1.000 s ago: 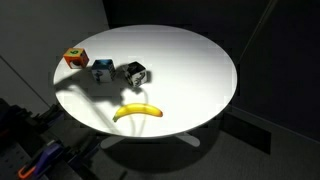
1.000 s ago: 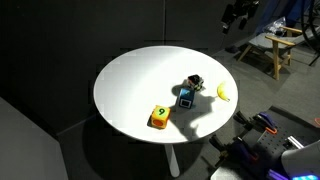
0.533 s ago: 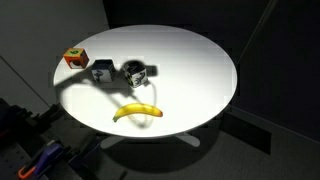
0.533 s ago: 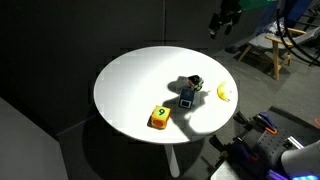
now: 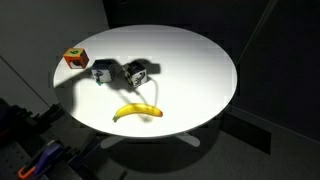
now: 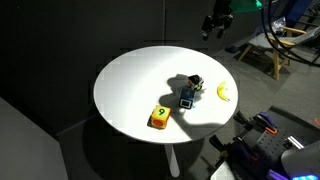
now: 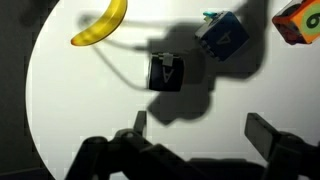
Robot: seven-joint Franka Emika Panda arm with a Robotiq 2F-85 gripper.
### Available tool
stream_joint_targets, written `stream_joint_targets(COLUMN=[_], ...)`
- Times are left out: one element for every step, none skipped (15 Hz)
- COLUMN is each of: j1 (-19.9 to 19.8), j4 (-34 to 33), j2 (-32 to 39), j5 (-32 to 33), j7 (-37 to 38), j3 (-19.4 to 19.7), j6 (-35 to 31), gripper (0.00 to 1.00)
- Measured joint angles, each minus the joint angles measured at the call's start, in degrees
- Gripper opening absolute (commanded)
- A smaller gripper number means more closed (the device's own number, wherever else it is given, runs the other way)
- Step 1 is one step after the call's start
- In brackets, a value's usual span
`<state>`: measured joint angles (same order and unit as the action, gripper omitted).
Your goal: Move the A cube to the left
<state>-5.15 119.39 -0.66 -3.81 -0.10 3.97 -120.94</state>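
Observation:
The A cube, small and black with white markings, sits on the round white table; it also shows in both exterior views. A blue-and-white cube stands close beside it. An orange-red cube lies farther off. My gripper is open and empty, high above the table with the A cube between and beyond its fingers. It shows at the top of an exterior view.
A yellow banana lies near the table edge. A wooden chair stands behind the table. Dark walls surround the scene. The arm's shadow falls across the cubes.
The gripper has moved across the top of the exterior view toward the table's middle. The shadow over the cubes has shifted. The cubes and banana have not moved.

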Motion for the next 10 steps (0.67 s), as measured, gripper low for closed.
stream_joint_targets(j1=[0.00,0.00,0.00,0.00,0.00,0.00,0.00,0.00,0.00,0.00], j4=[-0.08,0.00,0.06,0.07,0.07,0.07,0.07,0.09,0.16,0.20], j2=[0.23,0.33,0.35,0.35,0.35,0.35,0.35,0.36,0.50,0.80], j5=[-0.04,-0.04,-0.04,-0.04,-0.04,-0.04,-0.04,-0.04,-0.04,-0.04], j7=[0.00,0.00,0.00,0.00,0.00,0.00,0.00,0.00,0.00,0.00], j3=[0.00,0.00,0.00,0.00,0.00,0.00,0.00,0.00,0.00,0.02], j6=[0.00,0.00,0.00,0.00,0.00,0.00,0.00,0.00,0.00,0.00], gripper=[1.00,1.00,1.00,1.00,1.00,1.00,1.00,1.00,1.00,1.00])
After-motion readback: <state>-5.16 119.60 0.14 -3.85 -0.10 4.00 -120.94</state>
